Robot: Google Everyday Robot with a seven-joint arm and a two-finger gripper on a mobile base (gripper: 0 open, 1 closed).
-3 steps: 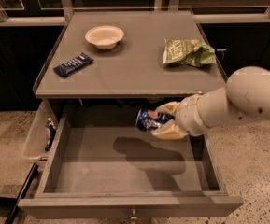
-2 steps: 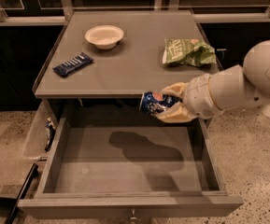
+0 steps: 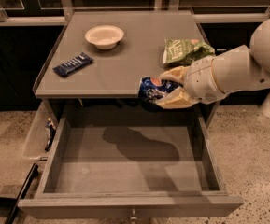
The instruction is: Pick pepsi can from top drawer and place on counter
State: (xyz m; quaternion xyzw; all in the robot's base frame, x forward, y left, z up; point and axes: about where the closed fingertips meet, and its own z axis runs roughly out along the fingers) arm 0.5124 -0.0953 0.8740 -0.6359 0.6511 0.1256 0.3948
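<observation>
The pepsi can [image 3: 152, 88], blue with a round logo, lies sideways in my gripper [image 3: 168, 88]. The gripper's cream fingers [image 3: 174, 73] are shut on it from the right. The can hangs at the front edge of the counter [image 3: 125, 64], just above its surface, right of centre. The top drawer [image 3: 130, 167] is pulled open below, with its grey floor bare and a small knob at the front. My white arm comes in from the right.
On the counter lie a white bowl [image 3: 104, 36] at the back, a dark blue snack bar wrapper [image 3: 73, 64] at the left and a green chip bag [image 3: 186, 51] at the right, just behind my wrist. Speckled floor surrounds the cabinet.
My gripper has lifted the pepsi can up out of the drawer and back to the counter's front edge.
</observation>
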